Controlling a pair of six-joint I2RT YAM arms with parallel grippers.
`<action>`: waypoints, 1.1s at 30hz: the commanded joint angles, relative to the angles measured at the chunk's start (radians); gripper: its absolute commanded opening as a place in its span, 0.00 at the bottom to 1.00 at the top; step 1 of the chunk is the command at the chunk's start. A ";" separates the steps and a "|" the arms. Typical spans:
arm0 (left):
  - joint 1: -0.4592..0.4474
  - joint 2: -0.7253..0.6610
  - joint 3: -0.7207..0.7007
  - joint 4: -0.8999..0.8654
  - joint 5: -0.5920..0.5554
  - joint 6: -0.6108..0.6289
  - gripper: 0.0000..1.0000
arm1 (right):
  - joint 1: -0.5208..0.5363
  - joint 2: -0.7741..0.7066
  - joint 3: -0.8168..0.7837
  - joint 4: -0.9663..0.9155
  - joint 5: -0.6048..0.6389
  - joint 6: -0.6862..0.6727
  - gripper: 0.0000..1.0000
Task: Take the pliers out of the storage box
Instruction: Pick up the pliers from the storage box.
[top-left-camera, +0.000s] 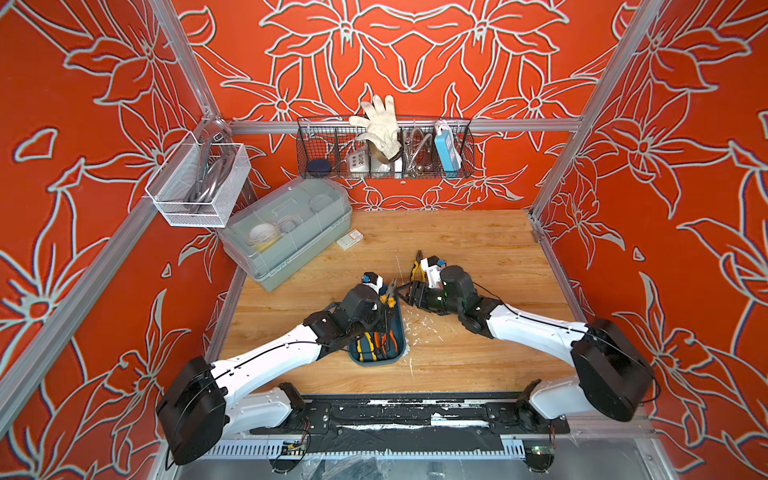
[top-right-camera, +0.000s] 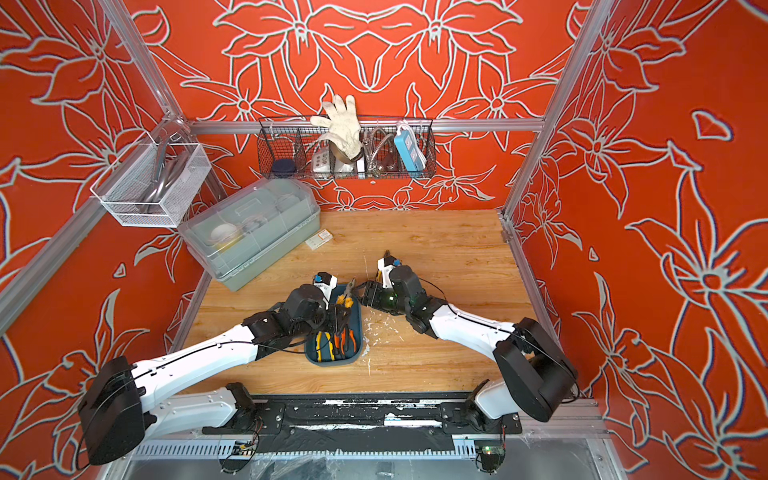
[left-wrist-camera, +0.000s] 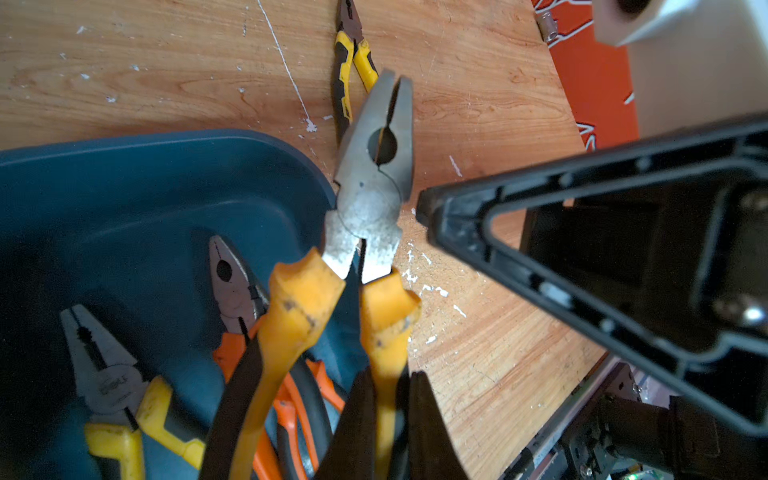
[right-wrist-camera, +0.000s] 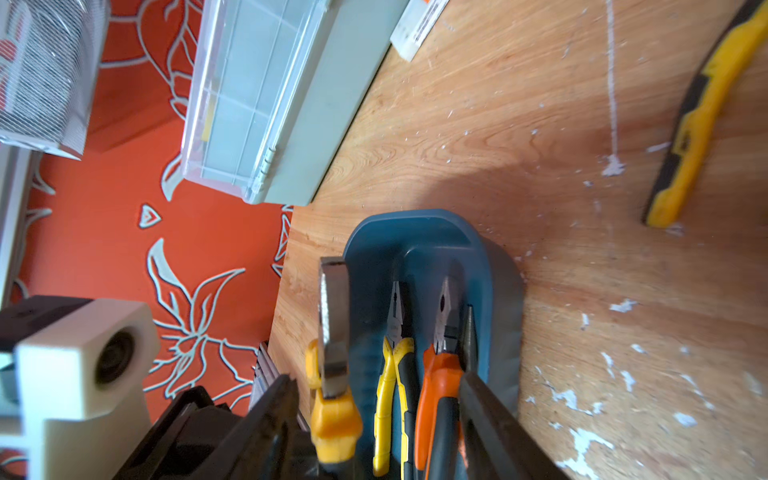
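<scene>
Nearest me is the box (top-left-camera: 376, 362), in the near-middle of the table (top-left-camera: 457, 249), and it's not empty. A yellow pair (left-wrist-camera: 108, 386) and an orange pair (left-wrist-camera: 232, 286) lie flat in it with noses pointing far, plus I think one more orange set beside them.

Above the box, my left claw (left-wrist-camera: 392, 390) is clamped shut on the handle end of the held pliers (left-wrist-camera: 374, 199), lifted clear of the others. Their long axis runs near-to-far, leaning a bit right, with the grey head at the far end, up around the box's far rim.

That head is what the next move hangs on. My right claw (right-wrist-camera: 376, 378) sits just right of it, fingers apart and gripping nothing. On its wrist cam the head shows edge-on between the two fingers, closer to one, and I can't tell if it's touching. So the right arm is the one nearer the head. Looks like a hand-over to me: close across the head, then let go on the left.

Farther out, the table pliers (left-wrist-camera: 347, 70) lie on the wood just beyond the right claw, nose pointing far, already out.
</scene>
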 joint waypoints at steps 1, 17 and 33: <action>-0.006 -0.011 0.012 0.061 0.004 0.018 0.00 | 0.017 0.039 0.039 0.032 -0.028 -0.001 0.59; -0.005 -0.104 -0.042 0.104 0.008 0.043 0.00 | 0.020 0.088 0.120 0.048 -0.161 -0.053 0.50; -0.005 -0.120 -0.061 0.137 0.041 0.052 0.00 | 0.020 0.080 0.117 0.054 -0.186 -0.042 0.23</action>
